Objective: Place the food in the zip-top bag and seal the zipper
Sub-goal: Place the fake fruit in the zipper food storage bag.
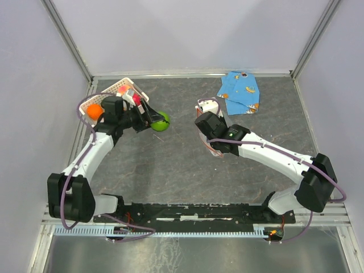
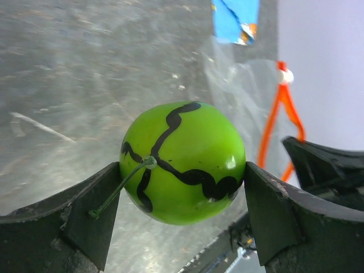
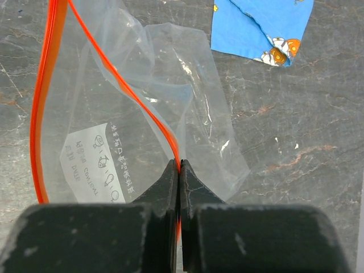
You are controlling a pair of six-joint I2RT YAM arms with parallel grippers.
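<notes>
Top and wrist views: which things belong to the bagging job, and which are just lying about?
Job: striped green fruit, held by left gripper; orange fruit; zip-top bag, its zipper pinched by right gripper.
Lying about: blue patterned cloth; white basket.

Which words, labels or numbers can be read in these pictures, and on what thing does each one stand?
No text can be read for certain.
White label on the clear bag: printed lines, upside down, too blurred to read.
Blue cloth: pictures only, no words.
Green fruit: black wavy lines, no letters.
</notes>
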